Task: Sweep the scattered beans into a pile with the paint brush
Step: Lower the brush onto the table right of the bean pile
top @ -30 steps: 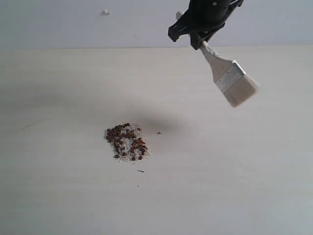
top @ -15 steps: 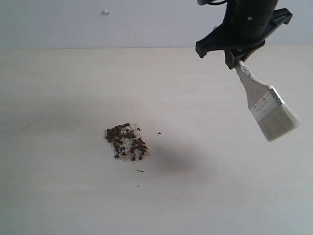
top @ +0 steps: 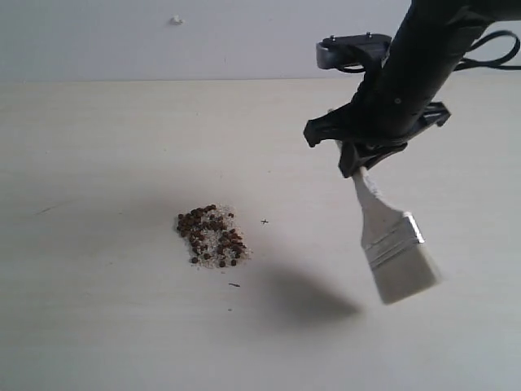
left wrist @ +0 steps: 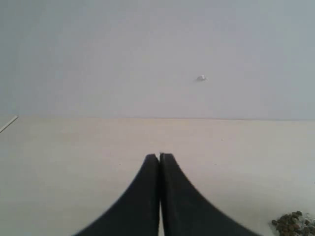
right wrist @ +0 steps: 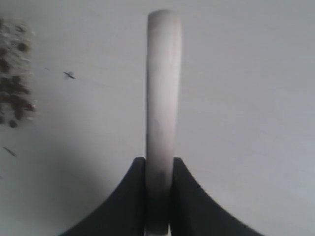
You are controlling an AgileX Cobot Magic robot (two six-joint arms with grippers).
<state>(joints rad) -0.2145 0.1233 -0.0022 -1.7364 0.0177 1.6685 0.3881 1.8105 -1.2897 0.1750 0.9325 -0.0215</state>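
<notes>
My right tool (top: 358,163), clamping the paint brush (top: 394,254) by its handle, is coming down toward the tabletop to the right of the beans. The beans (top: 202,220) are sitting in a compact speckled pile (top: 213,238) mid-tabletop.

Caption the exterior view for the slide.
Right gripper holds the paint brush, bristles down, to the right of the pile.
</notes>
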